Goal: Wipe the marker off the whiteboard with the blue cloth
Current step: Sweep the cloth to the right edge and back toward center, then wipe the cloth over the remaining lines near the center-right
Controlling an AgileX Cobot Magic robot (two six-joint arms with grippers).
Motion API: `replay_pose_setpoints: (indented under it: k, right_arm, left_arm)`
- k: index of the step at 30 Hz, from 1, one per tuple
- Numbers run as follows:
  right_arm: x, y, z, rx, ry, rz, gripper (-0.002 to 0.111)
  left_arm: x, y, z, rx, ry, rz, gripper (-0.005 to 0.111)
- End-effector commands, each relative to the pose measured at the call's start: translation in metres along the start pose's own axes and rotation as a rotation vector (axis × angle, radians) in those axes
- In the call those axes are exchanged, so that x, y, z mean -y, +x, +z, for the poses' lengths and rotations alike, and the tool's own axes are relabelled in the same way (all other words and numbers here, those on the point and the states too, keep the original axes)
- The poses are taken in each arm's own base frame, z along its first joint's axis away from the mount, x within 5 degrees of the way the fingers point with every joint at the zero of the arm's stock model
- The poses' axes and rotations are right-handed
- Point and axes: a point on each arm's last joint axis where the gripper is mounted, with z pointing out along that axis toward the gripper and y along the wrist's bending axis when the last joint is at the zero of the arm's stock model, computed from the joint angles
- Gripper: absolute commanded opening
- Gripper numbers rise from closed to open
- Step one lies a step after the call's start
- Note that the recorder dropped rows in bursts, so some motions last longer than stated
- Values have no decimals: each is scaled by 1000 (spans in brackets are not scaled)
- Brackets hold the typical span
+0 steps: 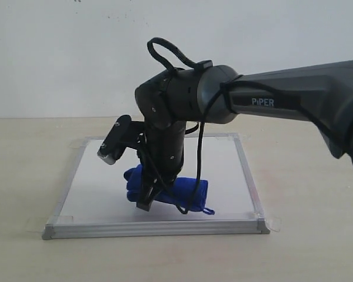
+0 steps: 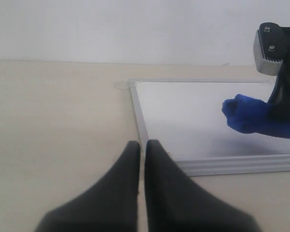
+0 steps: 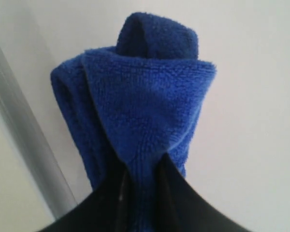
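Blue cloth [image 1: 188, 189] clamped in right pincer [image 3: 140, 193] on whiteboard [image 1: 100, 176], bare white around, left pincer [image 2: 141, 145] closed off-board

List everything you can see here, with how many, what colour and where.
whiteboard: one, white with silver frame, flat on the table
cloth: one, blue, bunched on the whiteboard
table: one, beige, under everything
wall: one, white, behind the table
right arm: one, black and grey, reaching over the whiteboard
right tool: one, black, shut on the cloth
left tool: one, black, shut, over the table beside the whiteboard's frame
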Motion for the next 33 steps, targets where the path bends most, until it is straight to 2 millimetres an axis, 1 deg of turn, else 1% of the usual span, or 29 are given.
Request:
replay_pose_setpoints:
  k: [1,5,9,11,15,18,20,22,26,29,31,33]
  right_arm:
    - [6,8,0,-98,57,-75,-1]
    - [11,15,3,-185,106,-125,-1]
    - [29,28,4,-239,144,-117,-1]
    - [42,38,5,-256,148,-65,-1]
    - [68,60,7,-269,159,121,-1]
    - [75,67,8,-260,154,215,-1]
    - [75,65,9,-230,146,279,-1]
    - [71,59,10,-165,108,358,-1]
    - [61,43,12,-15,-38,514,-1]
    - [53,31,11,74,-123,597,-1]
    - [46,22,10,120,-139,574,-1]
    - [39,10,8,183,-137,492,-1]
  left_arm:
    - [0,1,0,-2,-4,9,4]
    - [0,1,0,-2,-4,9,4]
    - [0,1,0,-2,-4,9,4]
    - [0,1,0,-2,-4,9,4]
    - [0,1,0,-2,-4,9,4]
    - [0,1,0,-2,-4,9,4]
    - [0,1,0,-2,-4,9,4]
    - [0,1,0,-2,-4,9,4]
    - [0,1,0,-2,-4,9,4]
    - [0,1,0,-2,-4,9,4]
    - [0,1,0,-2,-4,9,4]
    - [0,1,0,-2,-4,9,4]
